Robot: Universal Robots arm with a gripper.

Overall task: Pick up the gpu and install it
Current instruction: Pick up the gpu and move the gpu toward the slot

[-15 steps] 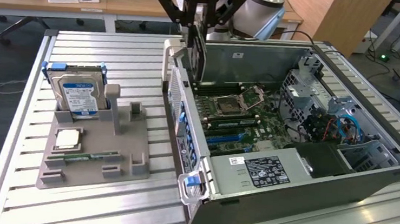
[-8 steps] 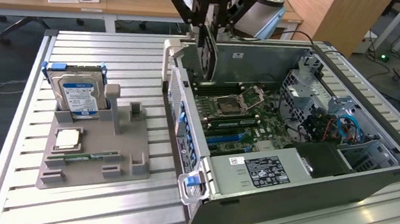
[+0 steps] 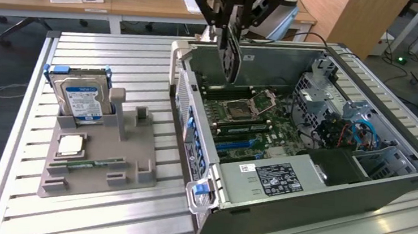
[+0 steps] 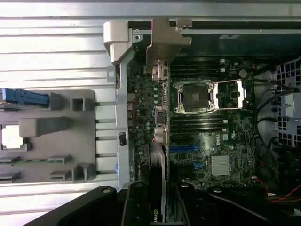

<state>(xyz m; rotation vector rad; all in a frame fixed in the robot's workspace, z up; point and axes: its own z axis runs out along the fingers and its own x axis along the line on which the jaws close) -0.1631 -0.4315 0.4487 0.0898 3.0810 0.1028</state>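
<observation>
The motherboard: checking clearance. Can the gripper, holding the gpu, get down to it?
Probably yes: the case lies open, and the gripper holds the gpu upright over the motherboard with nothing seen between.

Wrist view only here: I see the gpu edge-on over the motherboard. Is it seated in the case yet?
Observer: No. In the exterior view, the gpu hangs upright from the gripper, and its lower end appears short of the motherboard.
Operator: Where is it gripped?
Observer: The gripper clamps its upper end, above the rim of the case.
Operator: What's on the fixture?
Observer: The hard drive stands upright in it, blue-white label showing.
</observation>
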